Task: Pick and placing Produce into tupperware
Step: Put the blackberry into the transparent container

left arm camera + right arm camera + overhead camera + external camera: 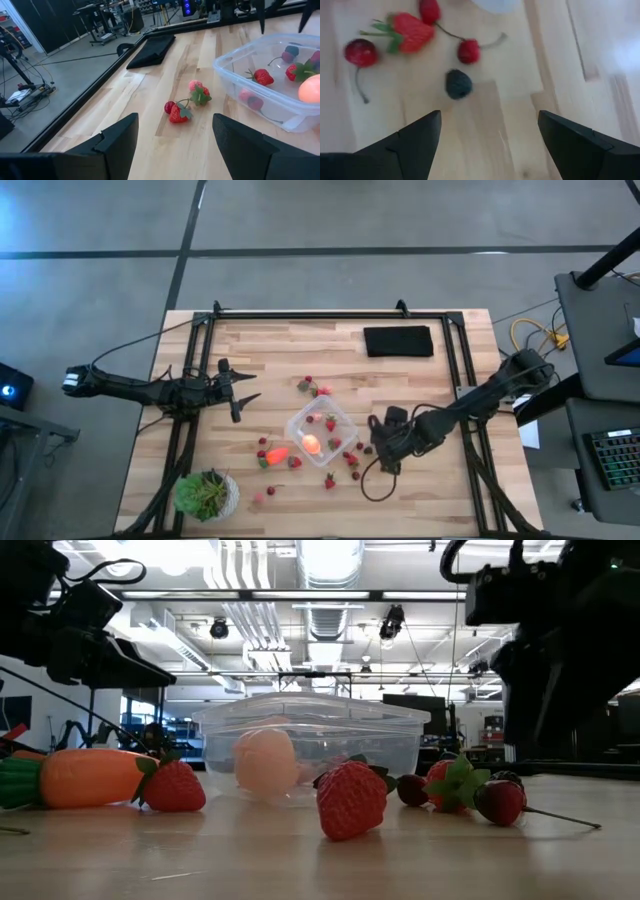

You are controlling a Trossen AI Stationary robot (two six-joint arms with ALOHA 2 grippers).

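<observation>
Right tool (489, 131): spread, empty, above table, dark berry (458, 83) just ahead.
Left tool (175, 142): spread, empty, strawberries (179, 112) ahead, tupperware (265, 75) beyond.

Grey concrete floor (350, 220), ceiling ducts (330, 570), possibly desks (100, 15)

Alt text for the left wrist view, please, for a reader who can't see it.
The left gripper, fingers open and empty, faces a small cluster of strawberries on the wooden table. Beside them a clear tupperware holds berries and a round pink-orange fruit; a black pad lies beyond.
</observation>
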